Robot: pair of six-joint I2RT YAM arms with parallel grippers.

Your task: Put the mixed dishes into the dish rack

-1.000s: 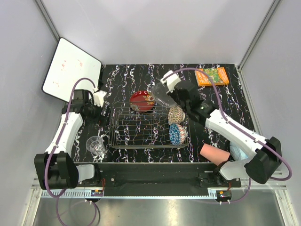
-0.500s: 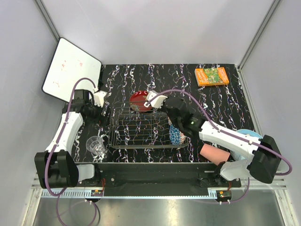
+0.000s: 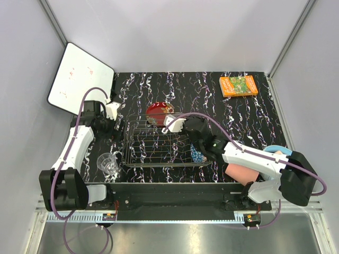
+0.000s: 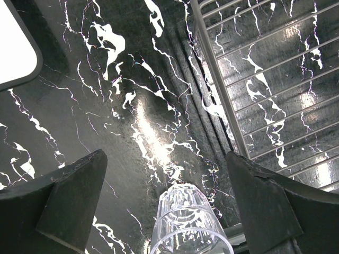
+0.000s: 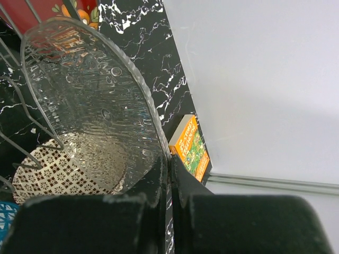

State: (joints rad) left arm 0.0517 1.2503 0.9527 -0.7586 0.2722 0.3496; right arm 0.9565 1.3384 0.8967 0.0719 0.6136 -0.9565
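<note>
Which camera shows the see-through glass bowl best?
Right wrist: the glass bowl fills the frame, its rim pinched by the right tool. Overhead it is barely discernible; left wrist misses it.

Black marbled tabletop, pale grey walls

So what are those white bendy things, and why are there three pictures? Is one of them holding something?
Those are two robot arms with pinchers for hands. The big picture looks down from above. The other two come from small cameras on each wrist. The right gripper is pinched shut on the rim of the clear glass bowl, holding it among the wires of the dish rack, next to the beige-brown patterned bowl. The left gripper is open and empty, pointing toward the clear glass cup. On the black table there are also a red dish, a salmon-pink cup, an orange book and a light-blue bowl.
</note>
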